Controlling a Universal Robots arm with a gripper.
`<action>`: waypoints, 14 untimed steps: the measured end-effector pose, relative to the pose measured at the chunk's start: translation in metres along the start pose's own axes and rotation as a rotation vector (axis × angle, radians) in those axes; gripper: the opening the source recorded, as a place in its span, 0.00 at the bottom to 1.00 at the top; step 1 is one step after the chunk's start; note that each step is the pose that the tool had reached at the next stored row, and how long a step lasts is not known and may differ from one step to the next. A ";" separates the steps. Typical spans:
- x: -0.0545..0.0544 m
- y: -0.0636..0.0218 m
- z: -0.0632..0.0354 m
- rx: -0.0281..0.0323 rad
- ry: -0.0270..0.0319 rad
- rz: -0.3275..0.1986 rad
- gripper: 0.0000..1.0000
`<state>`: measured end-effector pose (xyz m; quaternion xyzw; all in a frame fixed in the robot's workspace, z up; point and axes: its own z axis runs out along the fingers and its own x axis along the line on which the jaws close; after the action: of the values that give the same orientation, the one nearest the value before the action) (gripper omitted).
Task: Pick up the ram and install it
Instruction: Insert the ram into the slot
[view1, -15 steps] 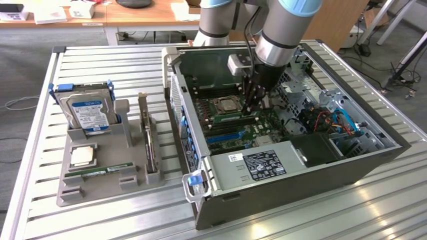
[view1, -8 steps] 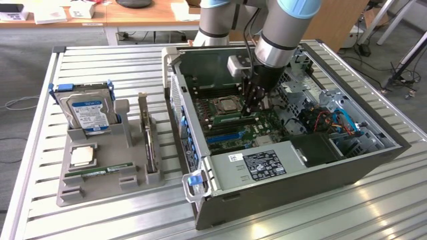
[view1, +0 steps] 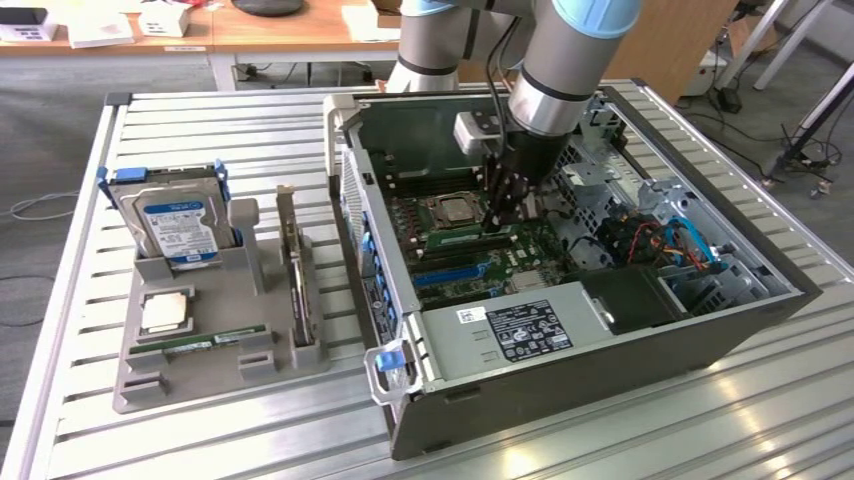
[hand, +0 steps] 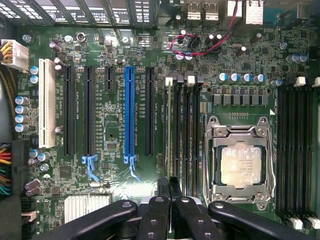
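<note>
— While the fingers (hand: 156, 217) sit closed inside the case (view1: 574, 390), where's the ram (hand: 170, 130)?
— Slotted upright on the motherboard (hand: 116, 125) near the processor (hand: 242, 167), their tips at one end. Picked and placed, I'd say; whether it's latched home, can't tell.

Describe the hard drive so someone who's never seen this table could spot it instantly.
On the slatted metal table, look at the grey parts holder on the exterior view's left of the open computer case. The hard drive stands upright at its far end, the only part with a blue-and-white label.
</note>
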<state>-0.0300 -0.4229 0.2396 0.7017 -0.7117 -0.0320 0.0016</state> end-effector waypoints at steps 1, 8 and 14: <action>0.000 0.0000 0.0000 0.0000 0.0001 0.000 0.12; 0.000 0.0000 0.0005 -0.0001 0.0004 0.000 0.12; 0.000 0.0004 0.0013 -0.0001 0.0003 0.000 0.12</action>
<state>-0.0305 -0.4229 0.2383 0.7017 -0.7117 -0.0320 0.0017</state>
